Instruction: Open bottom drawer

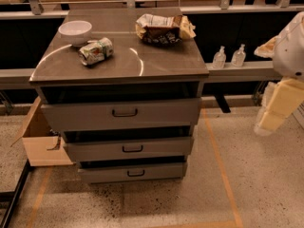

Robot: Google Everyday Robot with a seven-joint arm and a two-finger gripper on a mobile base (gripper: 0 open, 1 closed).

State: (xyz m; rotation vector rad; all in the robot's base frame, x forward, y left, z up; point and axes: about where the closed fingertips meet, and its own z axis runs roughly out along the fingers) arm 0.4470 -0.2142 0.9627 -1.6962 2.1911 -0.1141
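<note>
Though well right of bottom drawer [159, 171], end effector [278, 106], state unclear; cardboard box [45, 148] left.

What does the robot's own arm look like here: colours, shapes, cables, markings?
The arm at the right edge has a rounded white housing above blocky cream-yellow segments. The gripper, lowest at the right, off to the side of the drawer cabinet, looks pale cream. No cables or markings show.

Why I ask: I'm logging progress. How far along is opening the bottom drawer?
Done: nothing; the slim grey metal bottom drawer looks shut, its black loop handle untouched. In hand: the pincer hangs far right, apart from the grey cabinet. Left: reach the handle, grip, pull.
</note>
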